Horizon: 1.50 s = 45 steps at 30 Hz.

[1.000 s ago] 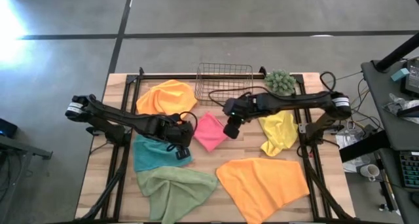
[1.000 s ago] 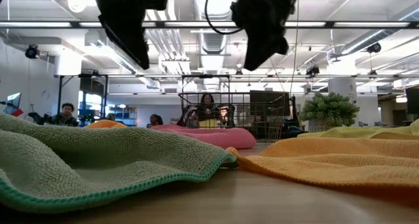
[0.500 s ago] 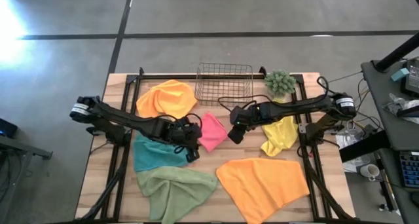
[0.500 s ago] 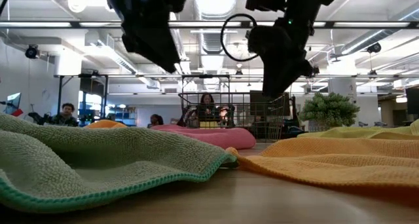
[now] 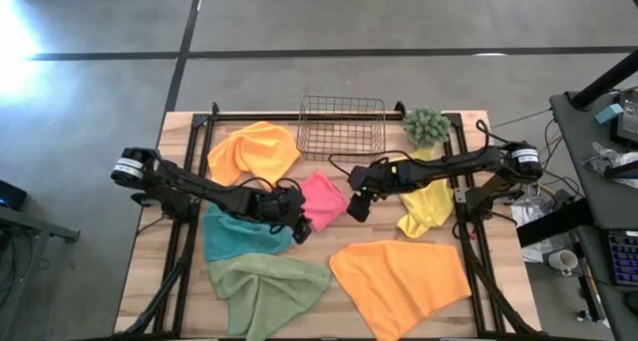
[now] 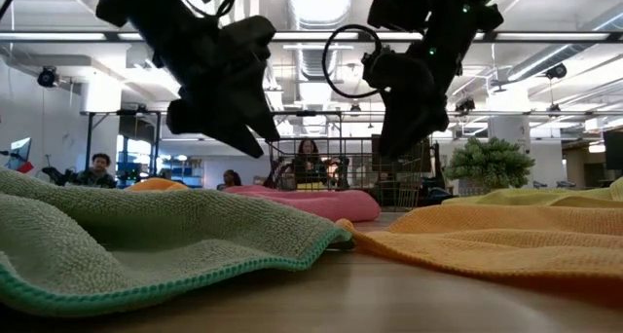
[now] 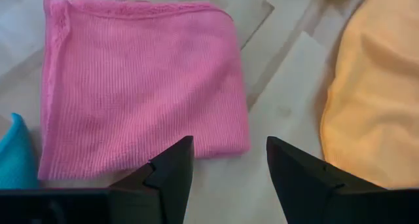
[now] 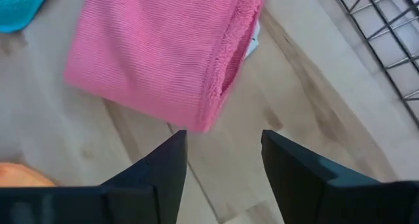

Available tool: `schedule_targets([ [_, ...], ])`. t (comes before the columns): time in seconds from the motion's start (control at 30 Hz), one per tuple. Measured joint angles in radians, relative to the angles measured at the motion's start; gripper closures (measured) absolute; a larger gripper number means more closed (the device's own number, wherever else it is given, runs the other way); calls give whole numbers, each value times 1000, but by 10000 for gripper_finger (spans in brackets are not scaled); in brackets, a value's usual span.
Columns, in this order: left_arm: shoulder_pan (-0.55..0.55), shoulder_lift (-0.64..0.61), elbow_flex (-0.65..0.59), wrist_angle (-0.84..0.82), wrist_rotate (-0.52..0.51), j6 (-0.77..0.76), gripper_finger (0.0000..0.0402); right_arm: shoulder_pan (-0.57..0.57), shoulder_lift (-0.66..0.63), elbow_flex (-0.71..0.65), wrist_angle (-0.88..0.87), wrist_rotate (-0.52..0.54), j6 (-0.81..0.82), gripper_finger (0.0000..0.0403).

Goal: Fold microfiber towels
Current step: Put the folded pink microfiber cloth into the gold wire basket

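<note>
Mid-table, the pink towel [image 5: 321,199] lies folded flat on the wood, between the left gripper [image 5: 296,224] and the right gripper [image 5: 356,205]. Both sets of fingers stand spread and hold nothing, and each wrist view looks down on bare board just off a towel edge.

You appear to be finishing the pink towel, so check it before you leave it. Its edges look roughly squared in the left wrist view, though one corner shows a pale tag or a lifted layer in the right wrist view. If you press or tidy it, come down flat and slow, since loose microfiber tends to drag with a finger.

Unfolded towels lie around it: the teal towel [image 5: 234,233] touching its left side, the sage towel [image 5: 264,286], two orange ones [image 5: 253,150] [image 5: 399,279], and the yellow towel [image 5: 427,199] under the right arm. The dark wire basket [image 5: 342,123] stands near the far edge.
</note>
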Motion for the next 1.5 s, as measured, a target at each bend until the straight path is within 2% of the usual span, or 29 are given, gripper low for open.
schedule_targets([
  [0.27,31,-1,-44,29,-1,-74,224,-34,1,-7,59,-11,-51,220],
  [0.43,37,-1,-64,26,0,-75,224,-43,1,-11,123,-60,-54,220],
  [0.6,67,-2,-83,25,50,-73,224,-47,2,-11,145,-61,-75,220],
  [0.8,123,-2,-84,51,121,32,224,-74,27,-20,218,-60,-48,220],
  [1.07,191,-2,-95,58,228,178,224,-83,144,-19,227,-61,-30,220],
  [1.23,216,0,-120,46,270,195,224,-84,198,-19,272,-77,21,220],
  [1.5,246,0,-178,51,276,199,224,-84,191,-18,287,-99,80,220],
])
